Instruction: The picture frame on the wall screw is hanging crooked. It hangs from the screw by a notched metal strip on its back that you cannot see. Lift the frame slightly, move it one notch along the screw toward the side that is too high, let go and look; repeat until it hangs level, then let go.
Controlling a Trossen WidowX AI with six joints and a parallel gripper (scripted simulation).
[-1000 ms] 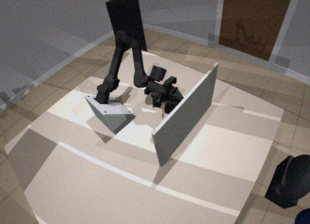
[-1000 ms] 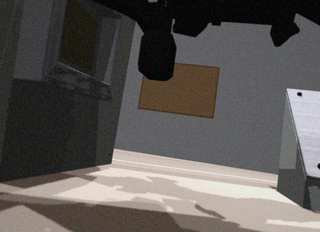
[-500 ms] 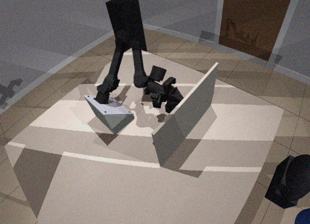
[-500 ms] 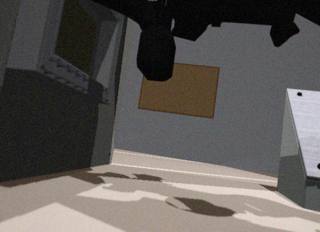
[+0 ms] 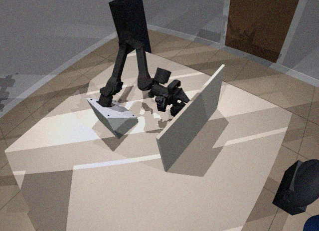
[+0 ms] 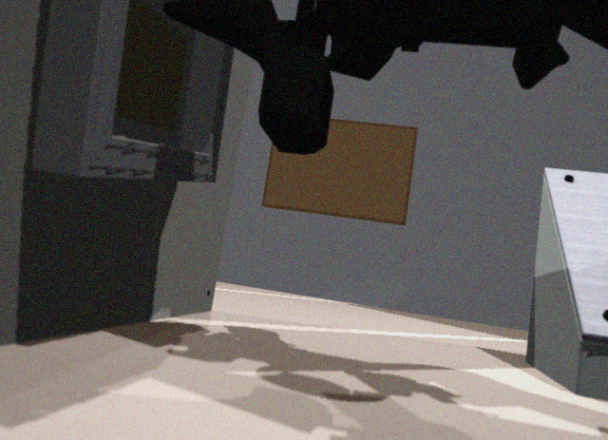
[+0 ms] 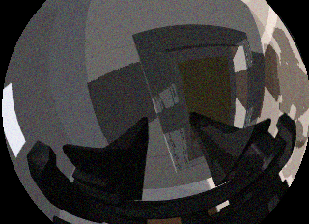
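Observation:
The picture frame has a dark grey border and a dark olive picture. It hangs on the upright wall panel; in the top view the panel hides it. My gripper is open, its black fingertips apart at the panel's front side. In the wrist view the frame's left edge runs through the gap between the fingertips, and the right finger overlaps the border. Whether a finger touches the frame cannot be told. Screw and notched strip are hidden. Shadows and the slanted views leave it unclear whether the frame is level.
The arm stands on a slanted metal-topped base, facing the panel across the pale table. A brown board hangs on the far wall. A black rounded object stands beyond the table's right edge. Hard shadows cross everything.

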